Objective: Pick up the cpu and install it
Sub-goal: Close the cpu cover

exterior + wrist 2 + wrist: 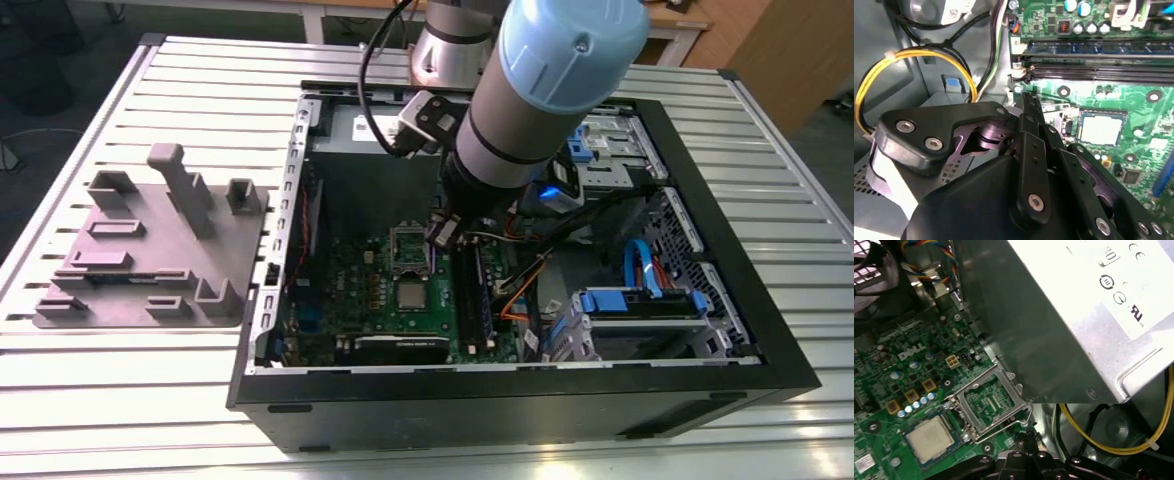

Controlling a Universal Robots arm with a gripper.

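Green motherboard lies flat in an open computer case on a slatted metal bench, with a grey fixture beside the case on the exterior view's left. From this view the arm reaches down into the case and covers much of its middle. The gripper is a small dark shape just above the board, and its fingers are hard to make out here. The cpu shows as a small silvery square seated on the board, near the gripper but apart from it.

In the first wrist view the cpu sits in its socket with the metal socket frame tilted up beside it, uncovered. The gripper has its fingers closed together with nothing between them, the tips close to the frame's thin wire lever; whether they touch it I cannot tell. A silvery power supply looms over the board, and a yellow cable runs under it.

In the second wrist view the gripper is seen from the side, its black body hiding the board next to the cpu. Long dark memory slots run past the socket, and yellow wires loop against the grey case wall.
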